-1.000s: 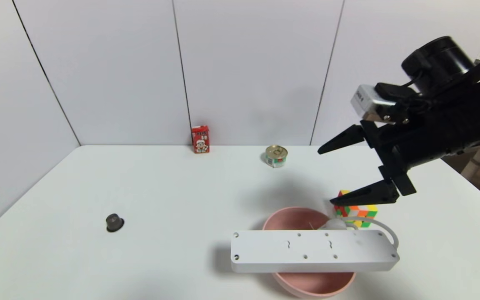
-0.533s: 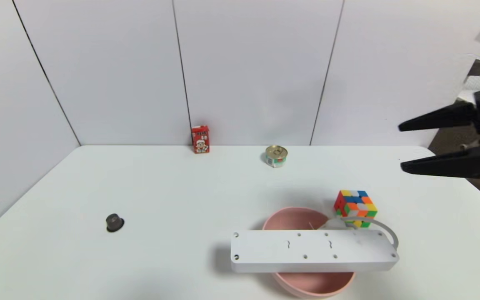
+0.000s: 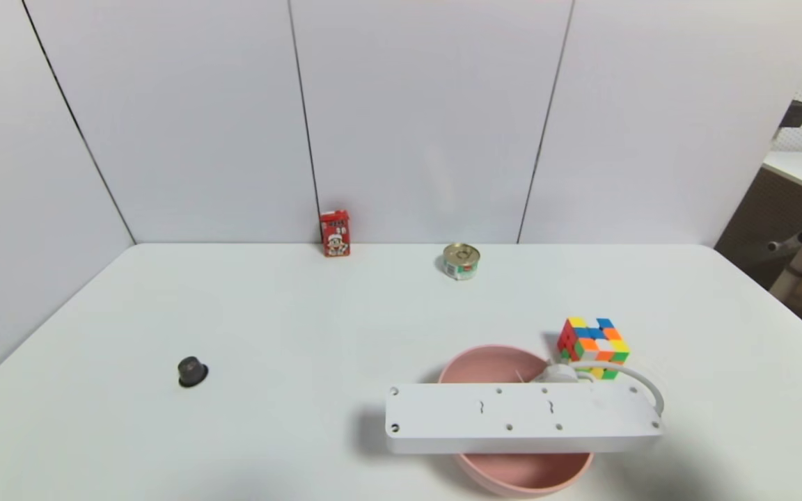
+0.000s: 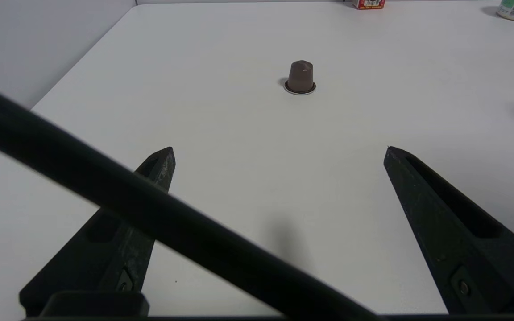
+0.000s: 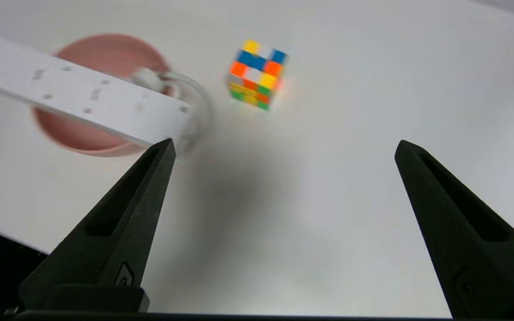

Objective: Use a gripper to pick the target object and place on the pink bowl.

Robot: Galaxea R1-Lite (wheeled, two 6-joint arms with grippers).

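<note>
Right now my right gripper hangs above bare table with its two black fingers spread wide and nothing between them; it does not show in the head view at all. Past its tips, toward the upper left of the right wrist frame, the power strip lies underside up across the pink bowl, bridging the rim with both ends overhanging, and its cord loops off the nearer end. In the head view the power strip sits at lower centre over the pink bowl, with the puzzle cube just beyond its right end. My left gripper is parked low over the table, fingers also wide apart, facing a small brown capsule. I judge the placing done; the step in hand is pulling away, and doing it well means keeping clear of the overhanging end and the cord, since a nudge could tip the strip off.
</note>
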